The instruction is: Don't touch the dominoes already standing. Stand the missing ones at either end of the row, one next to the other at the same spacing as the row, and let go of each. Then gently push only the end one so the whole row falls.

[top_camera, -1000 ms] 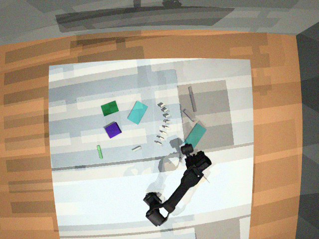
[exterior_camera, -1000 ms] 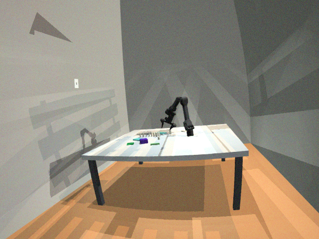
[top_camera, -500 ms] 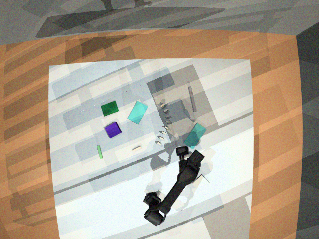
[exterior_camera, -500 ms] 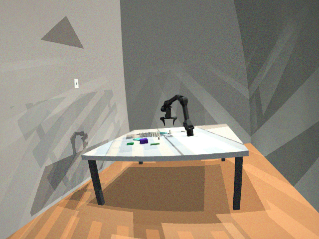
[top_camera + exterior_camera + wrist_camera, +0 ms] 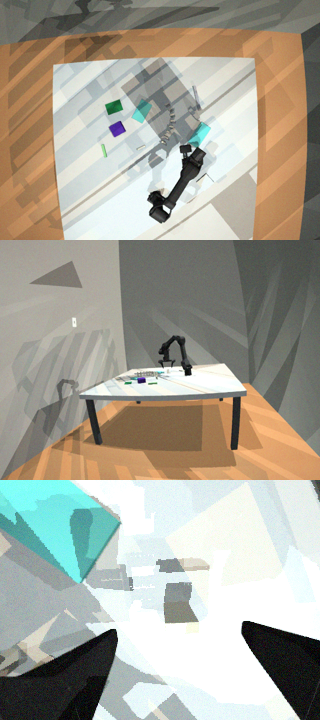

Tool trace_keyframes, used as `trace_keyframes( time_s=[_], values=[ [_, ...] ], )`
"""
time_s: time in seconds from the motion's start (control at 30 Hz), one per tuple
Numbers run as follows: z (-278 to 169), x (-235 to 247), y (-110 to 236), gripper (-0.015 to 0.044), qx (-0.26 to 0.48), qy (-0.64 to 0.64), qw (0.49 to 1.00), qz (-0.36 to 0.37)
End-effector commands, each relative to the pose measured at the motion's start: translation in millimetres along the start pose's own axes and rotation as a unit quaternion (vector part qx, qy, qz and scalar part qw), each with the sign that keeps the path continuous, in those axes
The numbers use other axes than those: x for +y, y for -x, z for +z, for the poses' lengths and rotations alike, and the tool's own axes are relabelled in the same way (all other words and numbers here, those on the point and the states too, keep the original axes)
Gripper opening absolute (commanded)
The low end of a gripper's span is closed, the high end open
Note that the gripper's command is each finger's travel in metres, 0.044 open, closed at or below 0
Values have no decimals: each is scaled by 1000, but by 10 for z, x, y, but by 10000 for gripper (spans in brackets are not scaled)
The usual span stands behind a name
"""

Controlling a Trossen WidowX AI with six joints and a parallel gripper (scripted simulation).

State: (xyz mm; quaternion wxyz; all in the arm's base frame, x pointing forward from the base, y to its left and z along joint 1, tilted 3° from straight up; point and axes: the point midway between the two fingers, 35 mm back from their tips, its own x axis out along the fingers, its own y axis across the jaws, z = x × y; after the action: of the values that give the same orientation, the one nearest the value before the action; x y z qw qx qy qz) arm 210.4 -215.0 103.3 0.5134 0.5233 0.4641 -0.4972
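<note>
While end effector (image 5: 167,367) hovers open, dominoes (image 5: 169,124) standing, cyan tile (image 5: 198,134) beside.
</note>
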Motion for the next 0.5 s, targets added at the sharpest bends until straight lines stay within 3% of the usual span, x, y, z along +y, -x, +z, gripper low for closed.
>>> trace_keyframes(
  time_s=[0.0, 0.47],
  values=[
    [-18, -29, -167, 440, 2, -2, 1000, -6],
    [-20, -34, -316, 440, 2, -2, 1000, -6]
  ],
)
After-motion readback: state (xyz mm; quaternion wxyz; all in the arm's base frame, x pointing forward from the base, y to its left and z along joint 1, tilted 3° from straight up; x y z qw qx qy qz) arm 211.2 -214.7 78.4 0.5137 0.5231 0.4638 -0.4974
